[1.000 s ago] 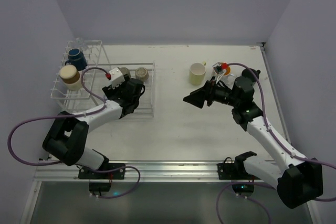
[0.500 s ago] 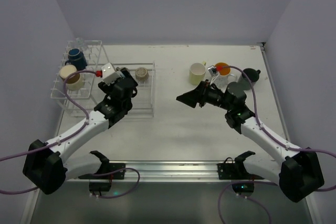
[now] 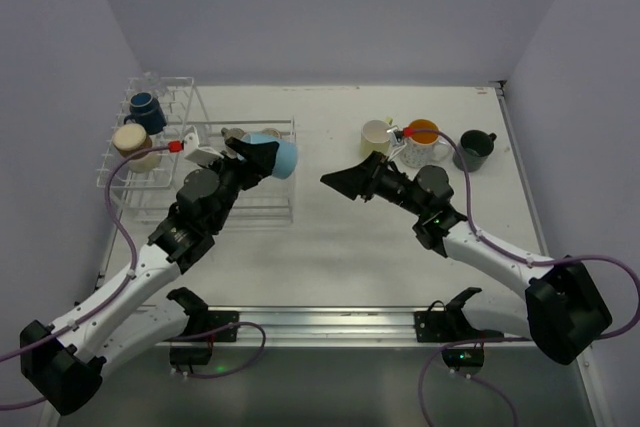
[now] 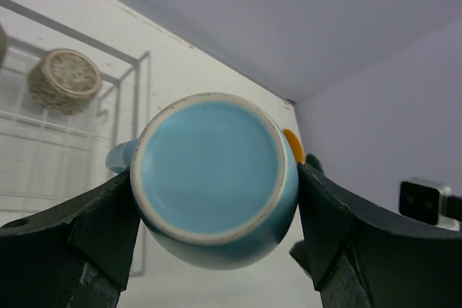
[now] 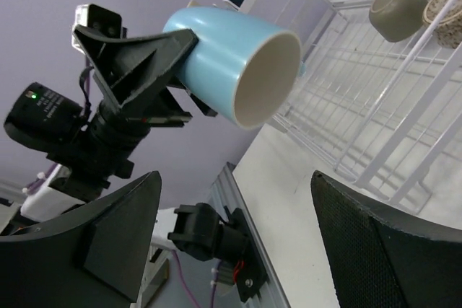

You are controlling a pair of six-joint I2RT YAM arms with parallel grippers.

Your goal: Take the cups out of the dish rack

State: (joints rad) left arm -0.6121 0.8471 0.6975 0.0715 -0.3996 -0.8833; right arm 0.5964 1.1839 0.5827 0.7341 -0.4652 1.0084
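My left gripper [image 3: 262, 157] is shut on the light blue cup [image 3: 274, 156] and holds it on its side above the right end of the white wire dish rack [image 3: 110, 183]. In the left wrist view the fingers clamp the cup [image 4: 213, 171] by its sides, base toward the camera. The right wrist view shows its open mouth [image 5: 268, 77]. My right gripper [image 3: 335, 180] is open and empty, pointing left at the cup over the table's middle. A navy cup [image 3: 145, 110] and a cream cup [image 3: 132, 144] sit in the rack's pronged part. Two grey-brown cups [image 5: 395, 11] lie in the basket.
A pale yellow-green cup [image 3: 376, 137], a white cup with orange inside [image 3: 424, 141] and a dark green cup [image 3: 473, 149] stand on the table at the back right. Walls close the table on the left, back and right.
My left gripper has risen from the rack's basket with the light blue cup in it, and the arm has stretched forward. My right gripper has moved left toward the table's middle.
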